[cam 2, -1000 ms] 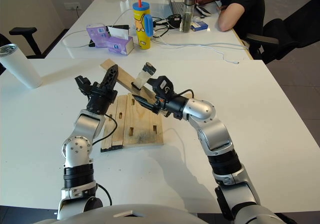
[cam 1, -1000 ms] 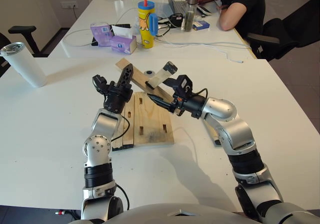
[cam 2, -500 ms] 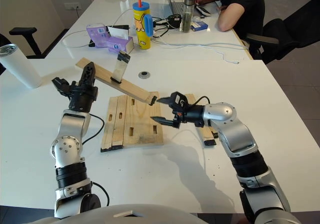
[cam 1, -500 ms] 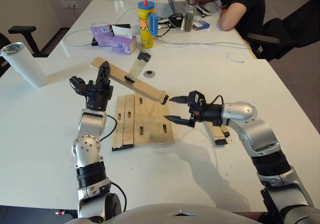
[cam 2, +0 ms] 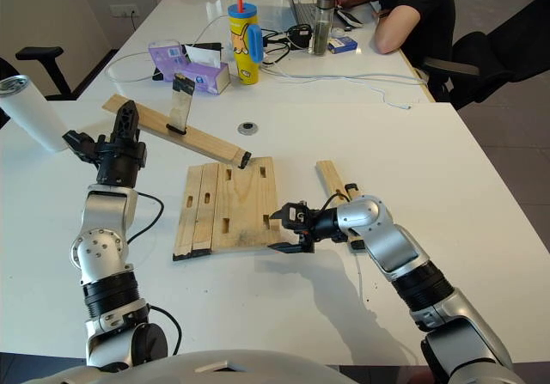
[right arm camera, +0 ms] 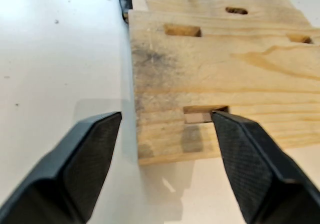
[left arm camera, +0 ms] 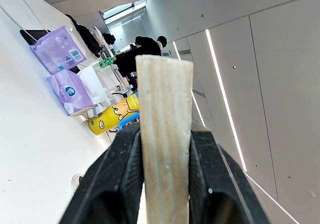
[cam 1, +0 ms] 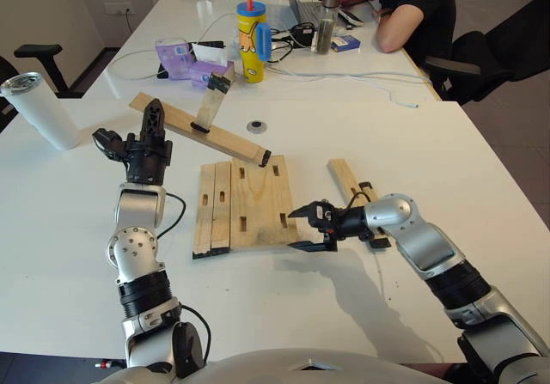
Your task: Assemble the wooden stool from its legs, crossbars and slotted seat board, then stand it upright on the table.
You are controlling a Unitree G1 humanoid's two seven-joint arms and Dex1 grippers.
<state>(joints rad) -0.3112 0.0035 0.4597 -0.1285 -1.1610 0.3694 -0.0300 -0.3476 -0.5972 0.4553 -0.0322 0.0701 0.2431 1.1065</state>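
1. White surface [cam 1: 69,229] carries the pale slotted wooden seat board [cam 1: 249,204], lying flat.
2. Left gripper [cam 1: 137,131] clamps a long wooden leg [cam 1: 206,131] aloft beside it.
3. Right gripper [cam 1: 308,227], fingers apart, sits at the board's near corner; assembly looks barely begun.

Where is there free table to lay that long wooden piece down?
Bare tabletop lies between the white tumbler and the seat board, along the near edge before the board, and right of the loose leg. Crowded: by the right gripper at the board's corner, and beyond, around tissue packs and yellow cup.
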